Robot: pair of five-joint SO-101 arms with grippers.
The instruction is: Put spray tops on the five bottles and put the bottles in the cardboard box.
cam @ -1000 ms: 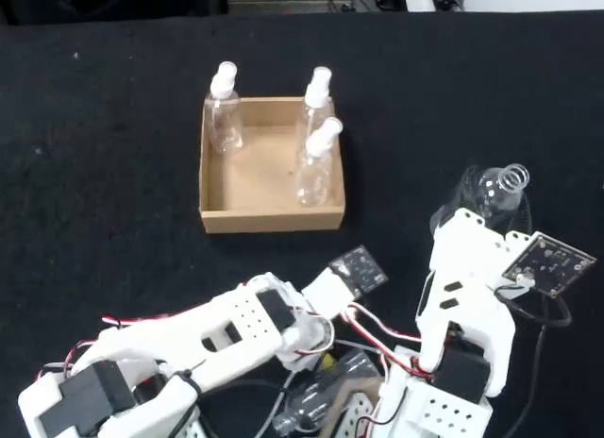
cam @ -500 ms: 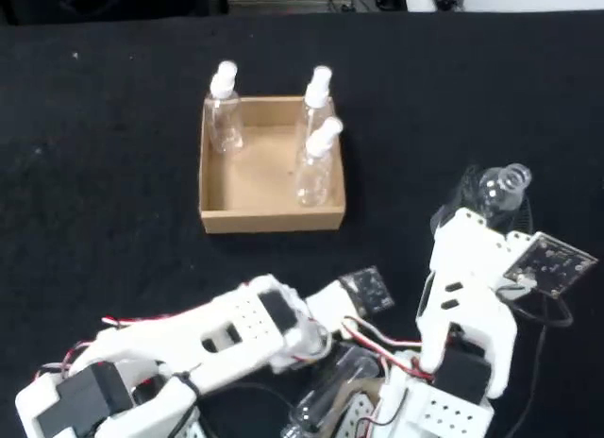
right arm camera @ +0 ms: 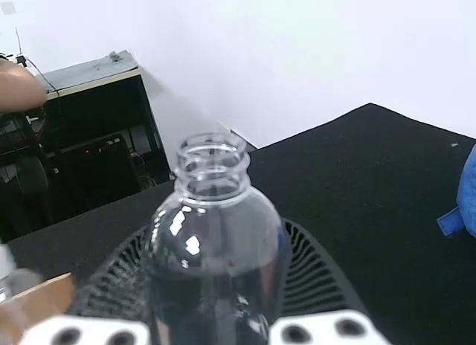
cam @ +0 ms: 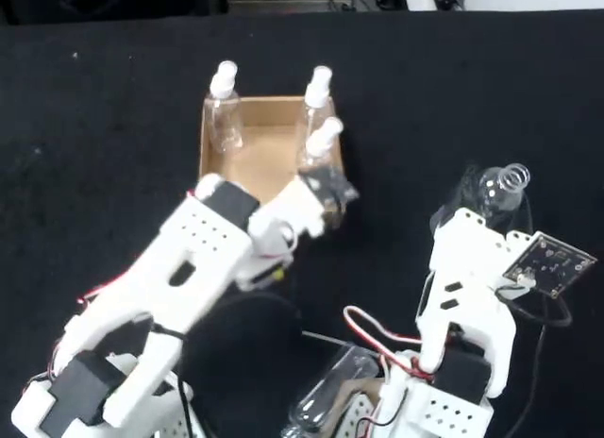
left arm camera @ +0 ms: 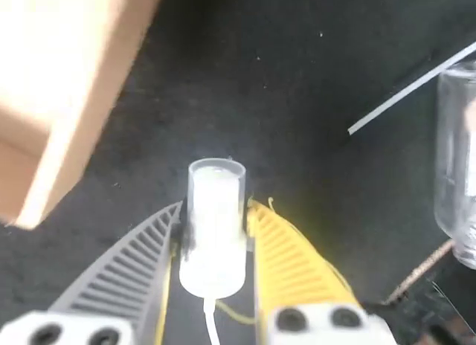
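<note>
Left gripper (left arm camera: 216, 211) clamped on white plastic spray top (left arm camera: 215, 244), ready for capping. Brown cardboard box (cam: 274, 102) at 12 o'clock holds three capped clear bottles (cam: 225, 112). Uncapped clear bottle (cam: 330, 395) lies at 6 o'clock. Right gripper (right arm camera: 219, 237) at 3 o'clock grasps open-necked clear plastic bottle (right arm camera: 212, 211) upright, neck offered.

1. High camera: fixed off my arms, looking steeply down over the black table (cam: 94, 98), with both arms coming in from the near edge.
2. Left wrist camera: peering down along my left gripper (left arm camera: 216, 207), very close on the spray top (left arm camera: 216, 233) clamped there, table beneath.
3. Right wrist camera: facing roughly level past my right gripper (right arm camera: 219, 244), tight on the open bottle (right arm camera: 212, 204) it grips, white wall (right arm camera: 312, 47) behind.
4. Shared: the cardboard box (cam: 255, 160) shows from above, and its corner shows close in my left wrist view.
</note>
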